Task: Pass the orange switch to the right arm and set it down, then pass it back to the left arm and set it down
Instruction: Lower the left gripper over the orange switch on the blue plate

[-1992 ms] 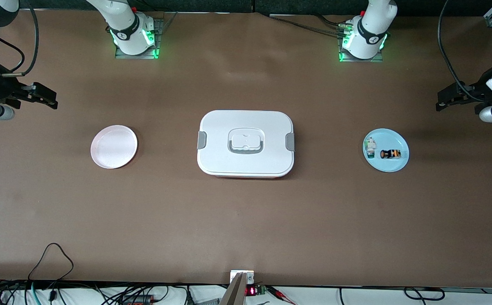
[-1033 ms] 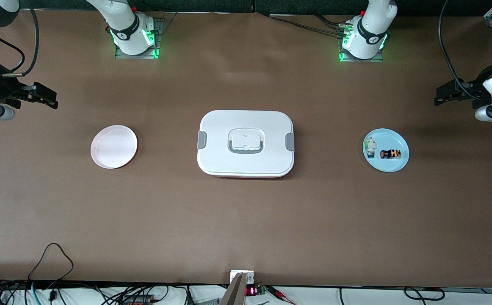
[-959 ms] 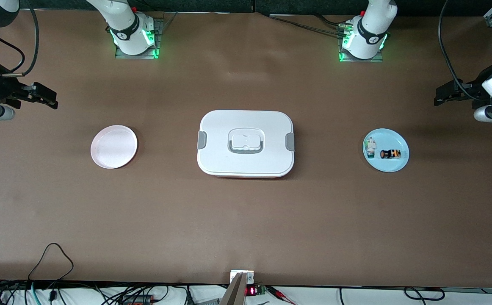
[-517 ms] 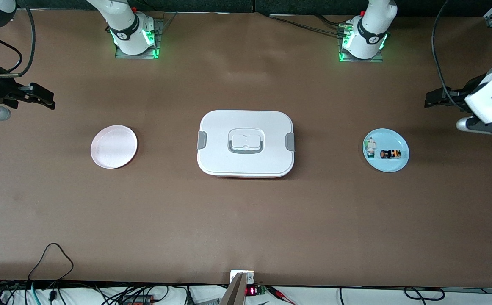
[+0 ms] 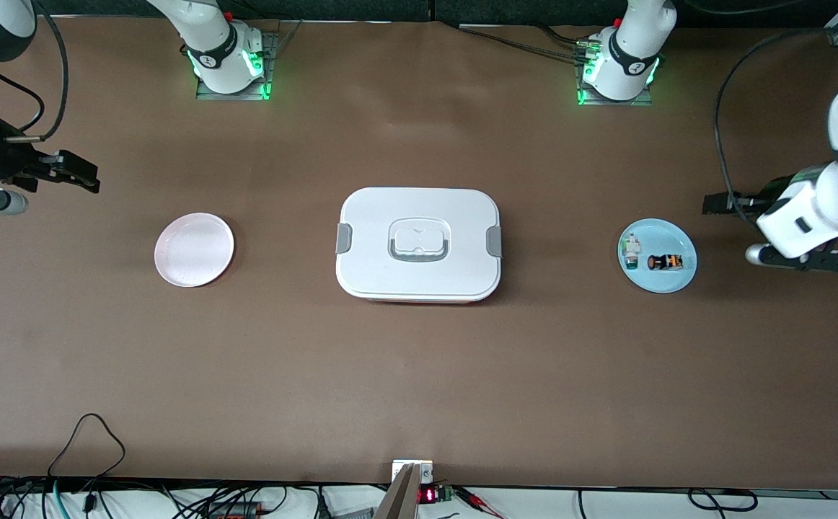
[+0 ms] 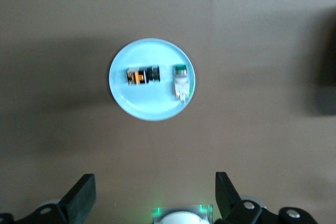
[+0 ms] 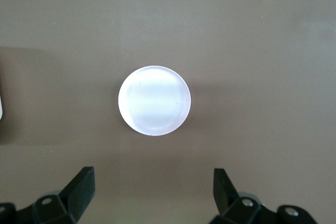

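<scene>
Left wrist view: black, orange-marked orange switch [image 6: 143,75] lies sideways on blue plate [image 6: 152,79]; both grippers spread, empty.

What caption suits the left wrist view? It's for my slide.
Open left gripper above the table, looking down on a blue plate holding the orange switch beside a white-and-green part.

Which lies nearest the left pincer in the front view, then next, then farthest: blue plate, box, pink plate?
From the left pincer, open over the table at the left arm's end:
1. Blue plate, beside it, carrying the orange switch.
2. Box, mid-table.
3. Pink plate, toward the right arm's end.
</scene>
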{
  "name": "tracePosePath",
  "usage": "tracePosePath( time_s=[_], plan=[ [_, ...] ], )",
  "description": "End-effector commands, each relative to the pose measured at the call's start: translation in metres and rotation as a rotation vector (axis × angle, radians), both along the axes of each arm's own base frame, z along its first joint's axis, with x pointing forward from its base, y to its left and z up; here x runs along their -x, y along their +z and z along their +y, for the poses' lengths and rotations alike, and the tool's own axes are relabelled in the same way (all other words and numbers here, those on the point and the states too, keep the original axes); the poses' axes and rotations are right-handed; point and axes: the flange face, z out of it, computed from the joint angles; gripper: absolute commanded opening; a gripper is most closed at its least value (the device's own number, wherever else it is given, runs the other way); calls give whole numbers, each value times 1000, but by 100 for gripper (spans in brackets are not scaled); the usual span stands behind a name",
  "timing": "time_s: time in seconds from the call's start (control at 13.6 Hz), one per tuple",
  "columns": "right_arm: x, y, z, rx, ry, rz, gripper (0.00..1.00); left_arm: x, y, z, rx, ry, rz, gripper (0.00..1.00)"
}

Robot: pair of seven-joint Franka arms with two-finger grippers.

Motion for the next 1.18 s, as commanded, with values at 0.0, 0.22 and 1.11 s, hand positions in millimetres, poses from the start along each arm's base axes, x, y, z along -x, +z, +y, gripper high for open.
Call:
tracePosePath(
  time_s=[0.0, 0.22, 1.11],
  plan=[
    [-4, 5, -1, 5, 3, -8, 100, 10, -40, 15, -29, 34, -29, 100],
    [-7, -2, -1, 4, 3, 3, 100, 22, -100, 32, -30, 62, -93, 100],
    [-10, 5, -4, 4, -1, -11, 100, 48, -232, 51, -22, 99, -234, 100]
  ],
)
